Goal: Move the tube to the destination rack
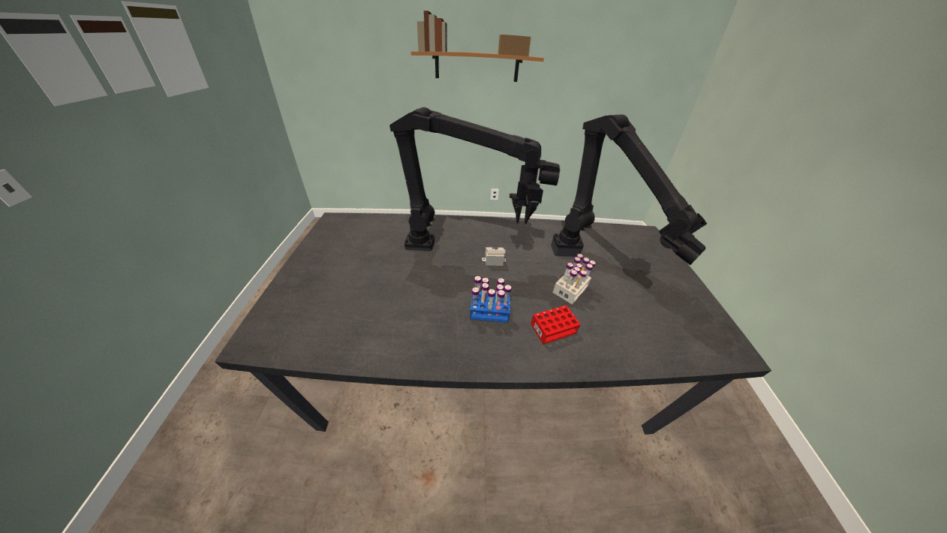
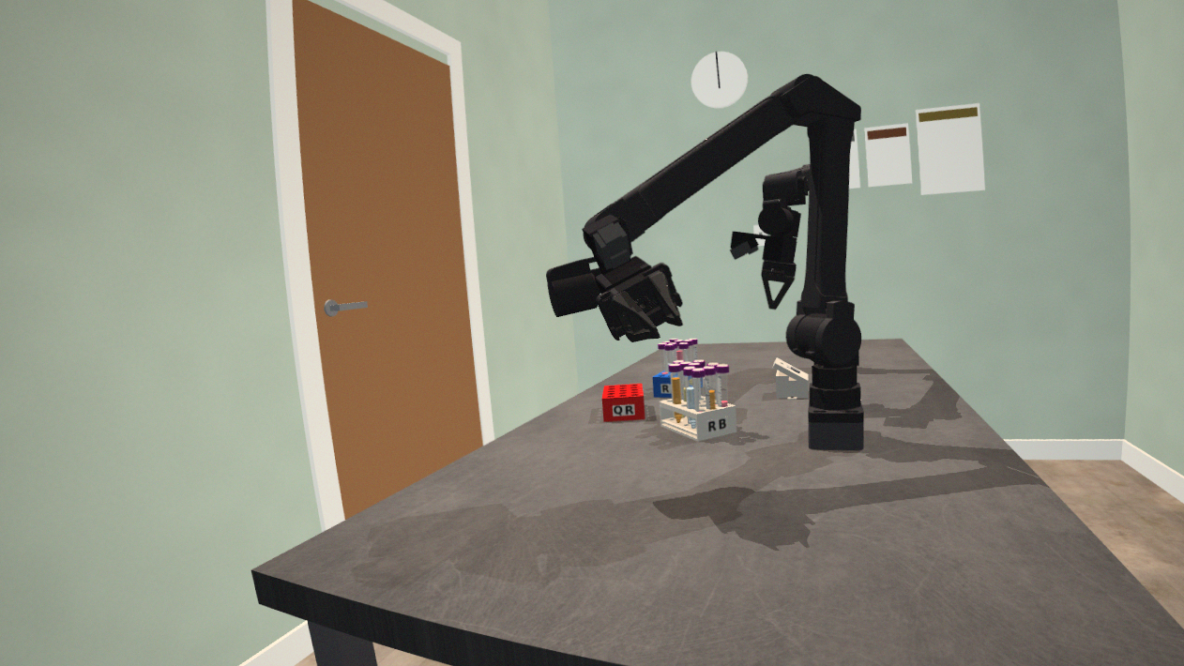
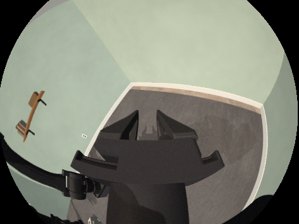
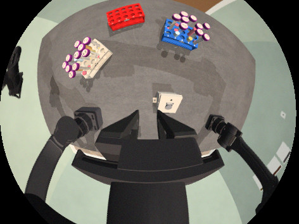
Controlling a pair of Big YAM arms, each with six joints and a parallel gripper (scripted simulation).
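Observation:
The blue rack RA (image 1: 486,306) stands mid-table with several purple-capped tubes; one tube (image 1: 476,281) stands at its corner nearest the arm bases, on the left in the top view. The white rack RB (image 1: 575,283) holds several tubes and stands to its right. My right gripper (image 1: 524,215) hangs high over the back of the table, pointing down, narrowly open and empty; its wrist view (image 4: 148,124) shows RA (image 4: 182,35) and RB (image 4: 86,60) far ahead. My left gripper (image 1: 688,248) (image 3: 147,113) is raised beyond RB, narrowly open and empty, facing the wall.
An empty red rack QR (image 1: 555,324) stands in front of RB. The pale DONE button box (image 1: 494,255) sits between the arm bases and RA, just ahead of my right gripper's fingers in its wrist view (image 4: 170,102).

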